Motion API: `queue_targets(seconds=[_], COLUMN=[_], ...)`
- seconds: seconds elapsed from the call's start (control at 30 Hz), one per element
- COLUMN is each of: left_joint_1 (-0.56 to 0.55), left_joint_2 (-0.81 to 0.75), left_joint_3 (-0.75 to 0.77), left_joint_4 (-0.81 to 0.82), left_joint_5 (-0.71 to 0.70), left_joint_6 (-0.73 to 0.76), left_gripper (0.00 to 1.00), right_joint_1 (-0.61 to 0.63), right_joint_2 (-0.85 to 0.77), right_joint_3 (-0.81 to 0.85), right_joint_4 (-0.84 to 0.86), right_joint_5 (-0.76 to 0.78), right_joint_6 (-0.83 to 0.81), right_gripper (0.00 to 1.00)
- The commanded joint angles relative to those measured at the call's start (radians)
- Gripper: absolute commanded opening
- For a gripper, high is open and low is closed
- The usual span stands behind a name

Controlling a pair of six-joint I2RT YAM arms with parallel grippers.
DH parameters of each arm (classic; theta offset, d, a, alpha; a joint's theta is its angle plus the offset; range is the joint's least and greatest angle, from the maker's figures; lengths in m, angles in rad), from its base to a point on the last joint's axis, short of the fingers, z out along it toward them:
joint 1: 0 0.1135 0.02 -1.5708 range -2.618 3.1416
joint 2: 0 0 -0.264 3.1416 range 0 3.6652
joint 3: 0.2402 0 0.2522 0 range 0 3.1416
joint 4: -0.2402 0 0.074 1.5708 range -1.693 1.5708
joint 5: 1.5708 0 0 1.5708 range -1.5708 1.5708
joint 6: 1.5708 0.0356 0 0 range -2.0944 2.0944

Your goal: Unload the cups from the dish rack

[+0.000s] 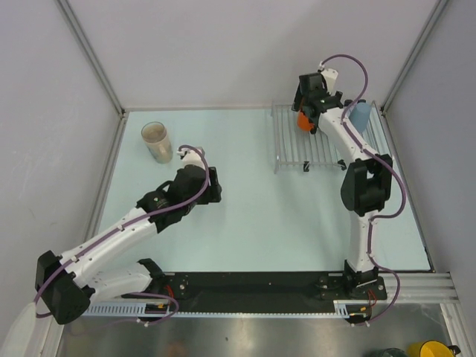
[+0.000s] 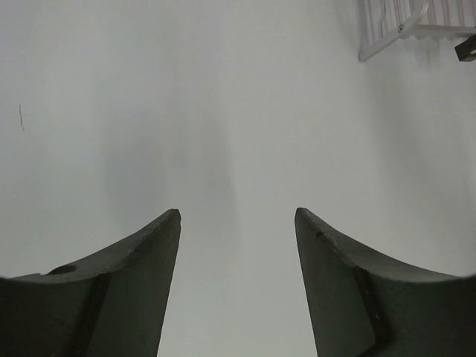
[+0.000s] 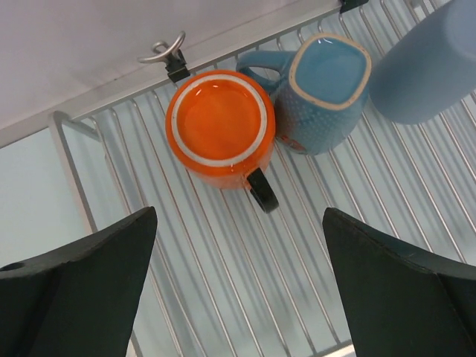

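Observation:
The dish rack (image 1: 297, 145) stands at the back right. In the right wrist view its rods (image 3: 297, 260) carry the orange mug (image 3: 219, 126) upside down with a black handle, the teal-blue mug (image 3: 327, 85) touching it, and the light-blue cup (image 3: 431, 63). My right gripper (image 3: 239, 213) is open and empty above the rack, just short of the orange mug (image 1: 303, 122). The light-blue cup (image 1: 360, 114) also shows in the top view. The beige tumbler (image 1: 157, 141) stands on the table at the back left. My left gripper (image 2: 238, 212) is open and empty over bare table.
The rack's near-left corner (image 2: 405, 33) shows at the top right of the left wrist view. A clip (image 3: 167, 56) sits on the rack's far frame. White walls close in the table's left, back and right. A yellow mug (image 1: 430, 349) sits outside the workspace at bottom right.

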Motion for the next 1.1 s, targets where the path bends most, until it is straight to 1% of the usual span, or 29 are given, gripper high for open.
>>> queue_targets(seconds=[0.0,0.17,0.4,0.83,1.07], left_joint_1=[-0.005,-0.007,-0.005,-0.005,-0.005], left_joint_2=[0.014,0.054,0.094,0.134,0.149], left_joint_3=[-0.001,0.022,0.036,0.045,0.055], left_joint_4=[0.029,0.029,0.032,0.043,0.041], left_joint_5=[0.025,0.031,0.025,0.043,0.089], left_joint_6=[-0.027,-0.01,-0.008,0.012,-0.001], left_gripper=[0.68,0.68,0.68,0.68,0.68], right_joint_1=[-0.002,-0.012,-0.018,-0.024,-0.032], right_joint_2=[0.08,0.175,0.251,0.33,0.374], right_joint_3=[0.141,0.199,0.235,0.273,0.27], right_joint_4=[-0.017,0.003,0.037,0.108,0.129], right_joint_5=[-0.007,-0.028,-0.024,0.042,0.091], right_joint_6=[-0.063,-0.09,-0.099,-0.14,-0.145], right_gripper=[1.0,1.0,1.0,1.0,1.0])
